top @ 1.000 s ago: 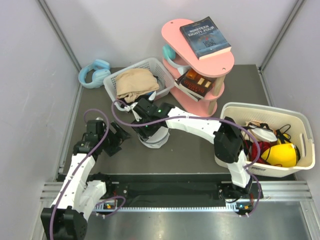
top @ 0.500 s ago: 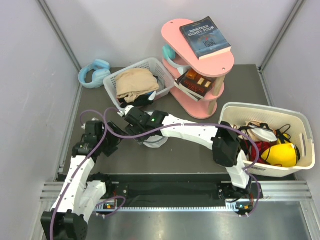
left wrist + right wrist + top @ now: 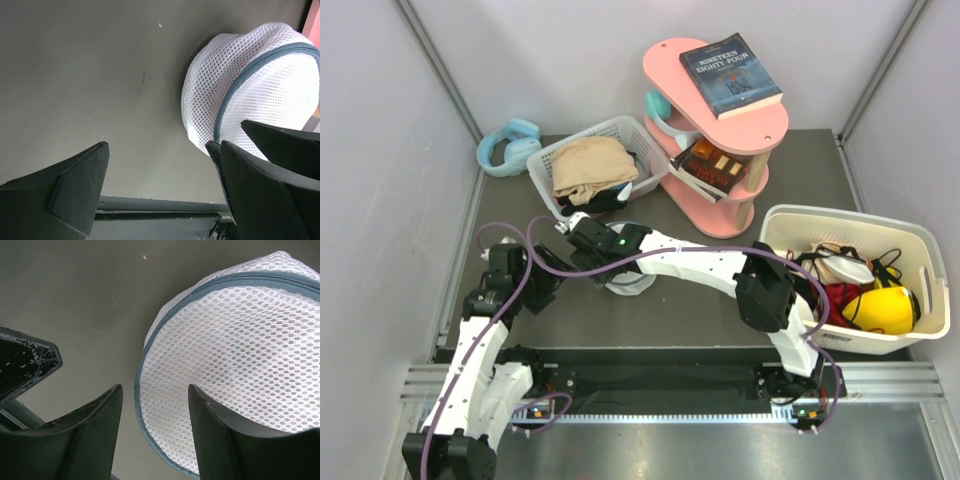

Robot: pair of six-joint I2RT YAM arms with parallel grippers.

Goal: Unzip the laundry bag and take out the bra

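The laundry bag, a white mesh dome with a blue-teal zipper band, lies on the dark table, partly under my right arm. It fills the right wrist view and sits upper right in the left wrist view. The zipper looks closed where it shows. My right gripper is open, its fingers straddling the bag's left rim. My left gripper is open and empty just left of the bag, one finger near the rim. The bra is hidden.
A white slatted basket with beige cloth stands behind the bag. Blue headphones lie at the back left. A pink shelf holds books. A cream tub with cables and a yellow item stands at the right.
My right gripper has shifted slightly and turned a little near the bag's left rim, close to the left gripper. The left arm has shifted only slightly.
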